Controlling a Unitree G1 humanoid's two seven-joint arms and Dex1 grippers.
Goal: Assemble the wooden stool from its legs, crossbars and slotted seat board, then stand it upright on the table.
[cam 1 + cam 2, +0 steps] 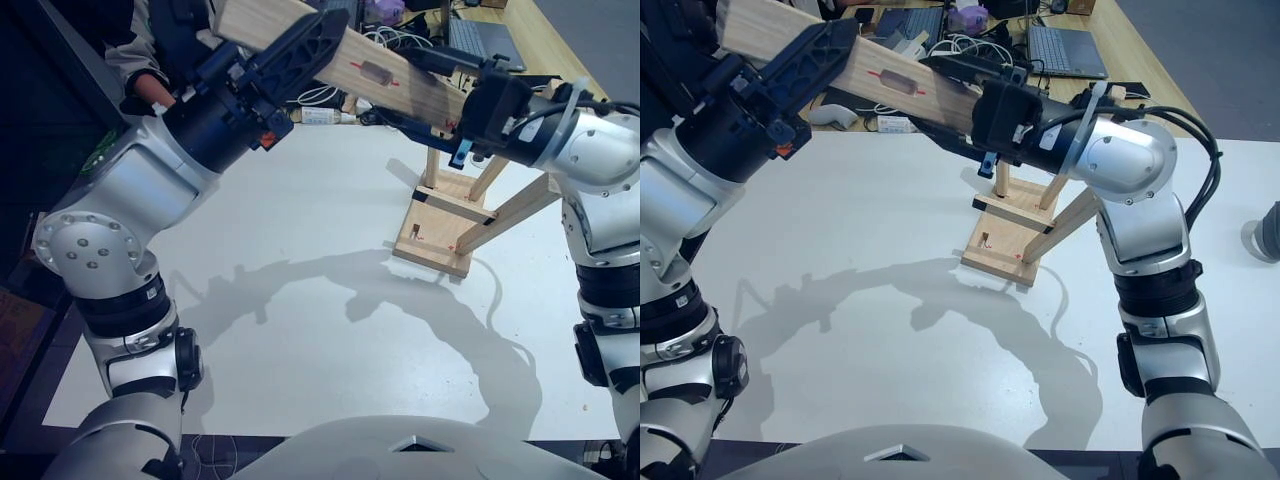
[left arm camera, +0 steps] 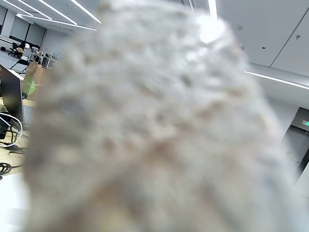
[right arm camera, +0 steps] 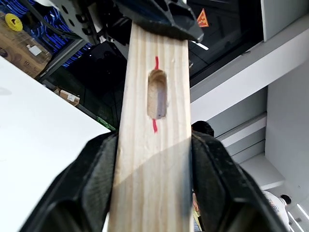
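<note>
Wooden stool [image 1: 450, 210] is in two lots right now. A half-built frame [image 1: 1015, 225] sits right of centre on the white surface [image 1: 300, 260]: legs [image 1: 520, 205] and a crossbar [image 1: 455, 203] rise off a flat base board [image 1: 430, 250]. One leg leans outward.

A slotted plank [image 1: 385, 75] is held in the air across the top of the frame, sloping down to the right. The left claw [image 1: 310, 40] pinches its upper-left end. The right claw [image 1: 478, 105] pinches its lower end, directly above the frame. In the right wrist view the pads [image 3: 96, 179] are pressed flat on both narrow edges, with the slot [image 3: 157, 94] and its red marks left uncovered. Left wrist view is a close pale blur, probably wood, can't tell.

Handling, my read:
- Solid timber, so stiff and fairly light, with no flex between the two holds.
- Bare grain should grip well, but the plank is long, so one claw alone would let it swing.
- Grips near the ends look right. Keep the pads off the slot.
- The frame joints look loose, so a knock from above could topple them.

Around it: a laptop [image 1: 1065, 50] and cables [image 1: 970, 45] lie along the far edge, upper middle, well apart from the frame. The right arm's own cable [image 1: 1200, 170] loops close to the leaning leg and could snag.
</note>
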